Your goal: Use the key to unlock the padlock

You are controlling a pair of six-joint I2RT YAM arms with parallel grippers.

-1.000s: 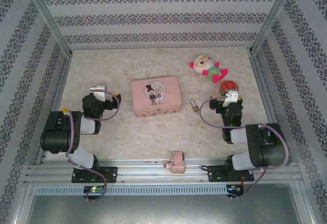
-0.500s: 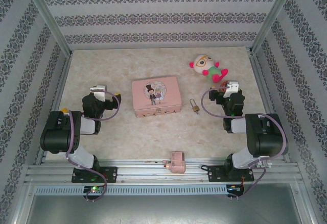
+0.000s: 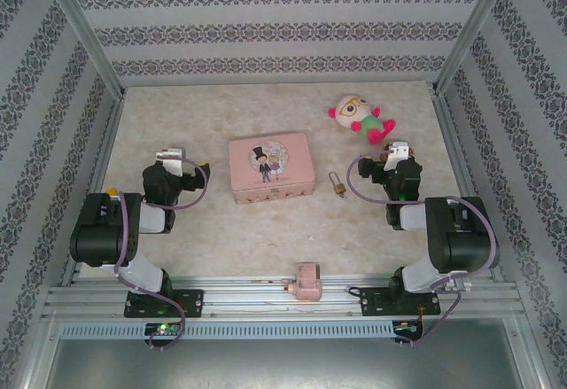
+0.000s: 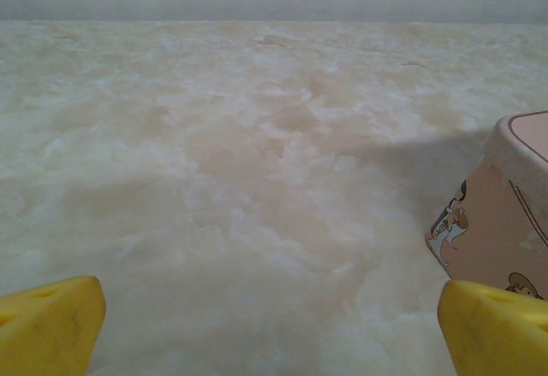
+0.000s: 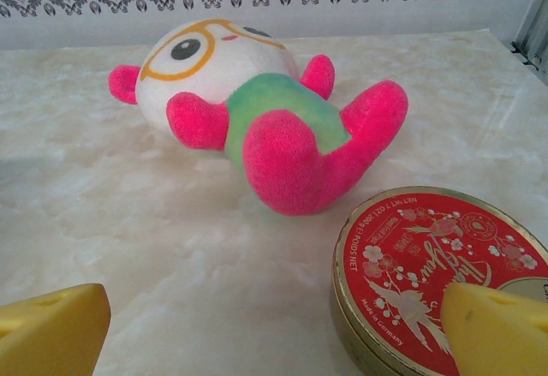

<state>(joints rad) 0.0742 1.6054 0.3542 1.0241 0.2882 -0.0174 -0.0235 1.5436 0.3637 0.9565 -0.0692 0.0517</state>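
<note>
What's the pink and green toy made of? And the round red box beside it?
The toy looks like soft plush fabric: its surface is fuzzy. The round box seems to be printed tin: glossy red lid, shiny gold rim.

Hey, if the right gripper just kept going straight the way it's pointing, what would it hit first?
Likely the round red tin, lying just ahead of one finger of the right gripper. Between its open fingers the table is bare up to the pink plush toy. Depth is unclear.
</note>
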